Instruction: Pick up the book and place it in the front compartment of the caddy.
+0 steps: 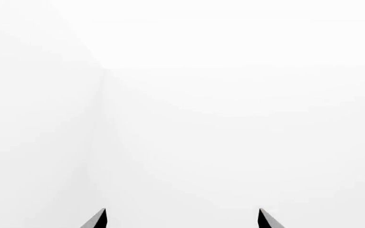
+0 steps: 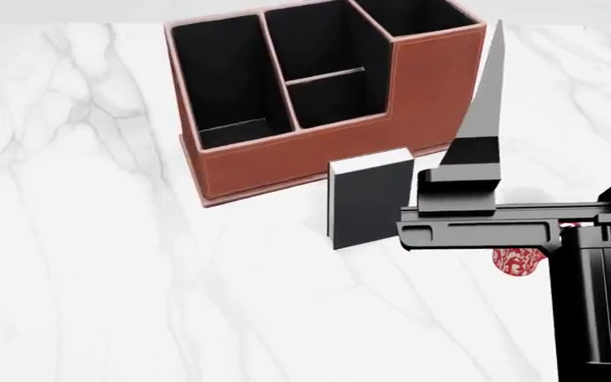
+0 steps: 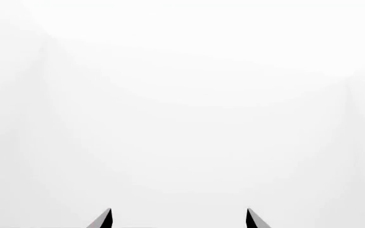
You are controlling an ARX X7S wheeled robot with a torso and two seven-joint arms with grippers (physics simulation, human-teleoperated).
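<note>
Right pincer (image 3: 178, 219) spread, book (image 2: 371, 200) upright before caddy (image 2: 317, 151)

Office desk (marble top (image 2: 125, 278), caddy (image 2: 422, 87))

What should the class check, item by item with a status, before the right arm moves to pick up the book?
1. Book upright on the marble table, free of the caddy: ok.
2. Front compartment holds nothing: ok.
3. Right gripper open, nothing between its fingertips: ok.
4. Right gripper lined up on the book: not ok; its wrist view shows only white.
5. Left gripper out of the way: cannot tell; absent from the head view.
6. Red mug behind the right arm, clear of its path: cannot tell.
</note>
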